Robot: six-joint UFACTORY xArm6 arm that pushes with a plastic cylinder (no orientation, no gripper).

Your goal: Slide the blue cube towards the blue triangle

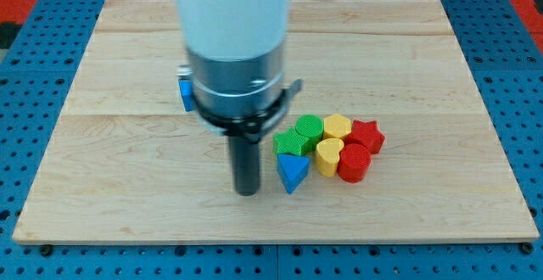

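Note:
The blue cube (184,94) is mostly hidden behind the arm's grey body at the view's left of centre; only a sliver shows. The blue triangle (293,172) lies on the wooden board (407,195) below centre, at the view's lower left of a cluster of blocks. My tip (247,193) rests on the board just left of the blue triangle, a small gap apart, and well below the blue cube.
Touching cluster right of the triangle: a green star (288,142), a green cylinder (310,130), a yellow block (337,126), a yellow heart (329,156), a red star (366,135), a red cylinder (354,163). Blue pegboard surrounds the board.

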